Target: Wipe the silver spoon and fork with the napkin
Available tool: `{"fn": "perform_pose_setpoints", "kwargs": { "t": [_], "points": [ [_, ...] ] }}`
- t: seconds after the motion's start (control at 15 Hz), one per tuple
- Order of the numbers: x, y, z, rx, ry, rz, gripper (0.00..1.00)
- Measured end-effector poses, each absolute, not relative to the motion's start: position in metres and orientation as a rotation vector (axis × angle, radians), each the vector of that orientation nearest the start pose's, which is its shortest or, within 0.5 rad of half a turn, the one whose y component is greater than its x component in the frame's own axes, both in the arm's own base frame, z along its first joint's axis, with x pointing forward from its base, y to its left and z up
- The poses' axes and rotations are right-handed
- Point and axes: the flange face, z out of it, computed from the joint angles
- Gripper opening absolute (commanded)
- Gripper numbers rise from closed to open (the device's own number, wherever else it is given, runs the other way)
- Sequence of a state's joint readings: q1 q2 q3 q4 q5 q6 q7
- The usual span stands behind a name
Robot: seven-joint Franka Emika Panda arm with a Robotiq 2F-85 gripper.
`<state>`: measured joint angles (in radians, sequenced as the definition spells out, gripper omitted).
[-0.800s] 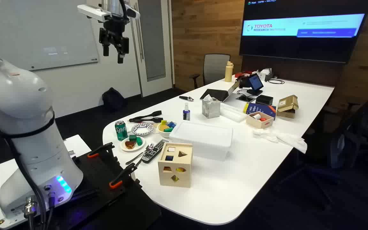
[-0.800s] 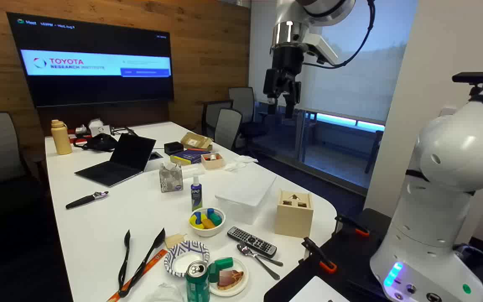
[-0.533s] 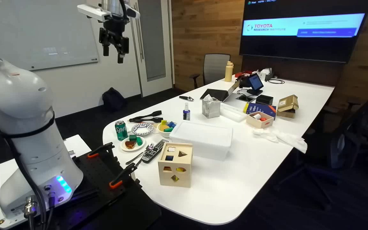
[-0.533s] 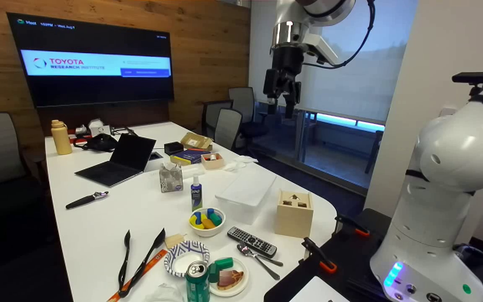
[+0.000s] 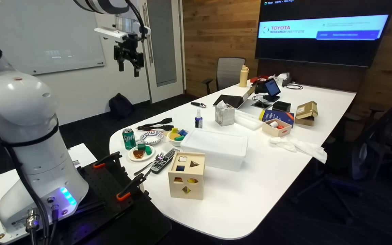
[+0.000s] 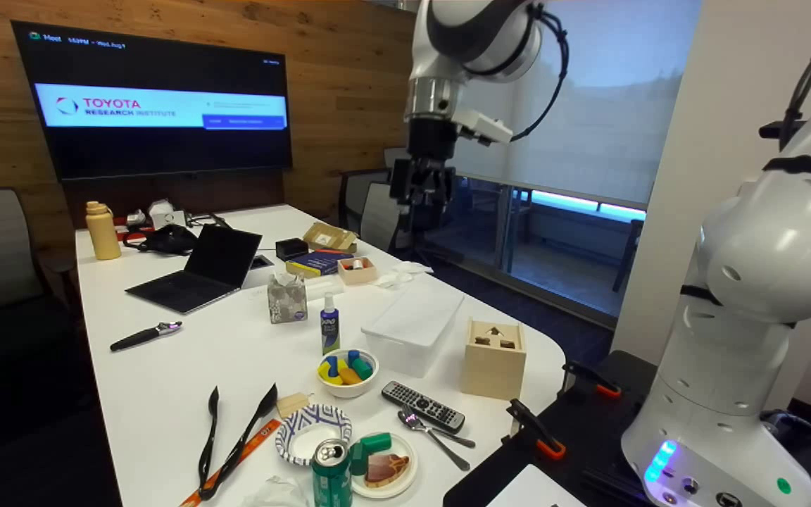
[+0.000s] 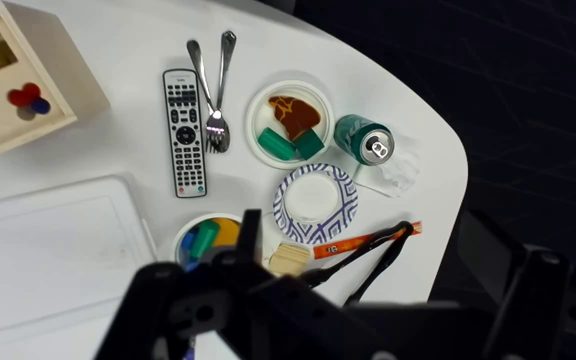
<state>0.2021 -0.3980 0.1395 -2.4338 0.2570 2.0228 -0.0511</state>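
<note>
The silver spoon (image 7: 225, 139) and fork (image 7: 222, 80) lie crossed on the table beside the black-and-silver remote in the wrist view, the fork's head over the spoon's bowl. They also show as a small pair in an exterior view (image 6: 412, 420). A crumpled white napkin (image 7: 404, 162) lies by the green can, partly hidden behind it; its edge shows in an exterior view (image 6: 277, 491). My gripper (image 5: 129, 70) hangs high above the table, fingers pointing down, apart and empty. In the wrist view its fingers (image 7: 365, 237) stand wide apart.
The can (image 7: 363, 140), plate with toy food (image 7: 255, 142), patterned bowl (image 7: 350, 200), block bowl (image 6: 373, 380), tongs (image 6: 240, 451) and remote (image 7: 186, 165) crowd the utensils. A wooden shape box (image 5: 186, 185) and lidded bin (image 5: 216, 146) stand nearby. Another crumpled white sheet (image 5: 305, 148) lies at the far edge.
The arm has reached out from its base and my gripper has come down a little, still open. It has shifted right in one exterior view and left in another. The table objects have not moved.
</note>
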Motion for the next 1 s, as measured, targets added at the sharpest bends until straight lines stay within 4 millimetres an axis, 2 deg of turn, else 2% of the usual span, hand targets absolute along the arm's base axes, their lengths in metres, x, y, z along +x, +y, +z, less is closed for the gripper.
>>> {"fn": "perform_pose_setpoints", "kwargs": {
  "t": [0.27, 0.53, 0.8, 1.0],
  "points": [
    [0.409, 0.242, 0.385, -2.952, -0.483, 0.058, 1.0],
    [0.4, 0.318, 0.329, -2.962, -0.418, 0.066, 1.0],
    [0.385, 0.359, 0.266, -3.009, -0.258, 0.092, 1.0],
    [0.387, 0.379, 0.221, -3.018, -0.213, 0.047, 1.0]
  ]
}}
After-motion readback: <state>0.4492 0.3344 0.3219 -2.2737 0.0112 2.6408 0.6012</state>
